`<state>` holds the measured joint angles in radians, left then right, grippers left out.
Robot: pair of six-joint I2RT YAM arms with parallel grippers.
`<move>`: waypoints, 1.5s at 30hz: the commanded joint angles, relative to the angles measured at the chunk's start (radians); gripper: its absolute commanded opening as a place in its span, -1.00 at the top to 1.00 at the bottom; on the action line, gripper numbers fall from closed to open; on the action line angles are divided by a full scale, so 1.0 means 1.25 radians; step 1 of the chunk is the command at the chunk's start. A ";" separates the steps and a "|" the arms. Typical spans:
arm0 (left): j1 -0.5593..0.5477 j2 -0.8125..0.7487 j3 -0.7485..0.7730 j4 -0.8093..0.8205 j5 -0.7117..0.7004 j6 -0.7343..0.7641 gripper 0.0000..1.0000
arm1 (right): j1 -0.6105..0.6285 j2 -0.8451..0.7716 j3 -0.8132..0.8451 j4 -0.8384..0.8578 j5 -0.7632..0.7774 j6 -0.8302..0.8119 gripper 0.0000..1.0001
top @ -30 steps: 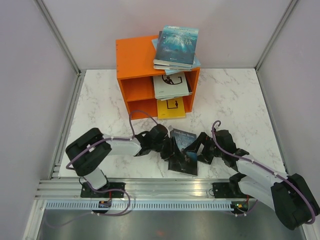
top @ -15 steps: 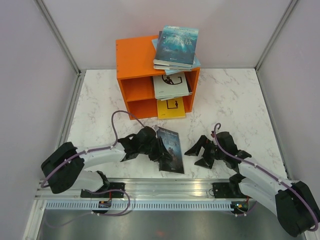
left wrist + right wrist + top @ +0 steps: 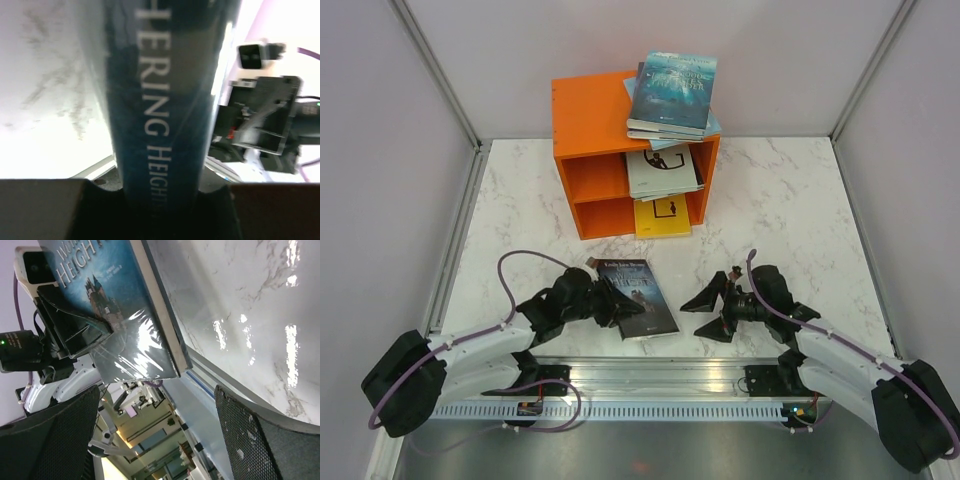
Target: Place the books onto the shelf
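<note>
Handover not yet done
Left gripper [image 3: 603, 300] clamps the dark blue book [image 3: 640, 297]; right gripper [image 3: 708, 315], jaws apart, has yet to take hold; shelf [image 3: 585, 115] waits ahead

We had a white marble-patterned table [image 3: 790, 200] with grey veins, pale walls [image 3: 380, 120] closed it in on three sides, and we saw a ribbed aluminium rail [image 3: 660, 385] along its near edge, with metal strips [image 3: 435, 65] at the back corners.
</note>
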<state>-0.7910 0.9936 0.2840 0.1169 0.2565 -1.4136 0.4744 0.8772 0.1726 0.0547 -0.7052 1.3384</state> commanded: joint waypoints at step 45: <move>0.158 -0.366 0.146 -0.420 0.111 0.175 -0.84 | 0.119 0.207 0.184 0.409 0.075 0.200 1.00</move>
<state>-0.6384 0.6140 0.3771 -0.1955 0.3958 -1.3216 0.6441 1.1015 0.2871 0.4400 -0.5747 1.6417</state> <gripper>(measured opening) 0.912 0.285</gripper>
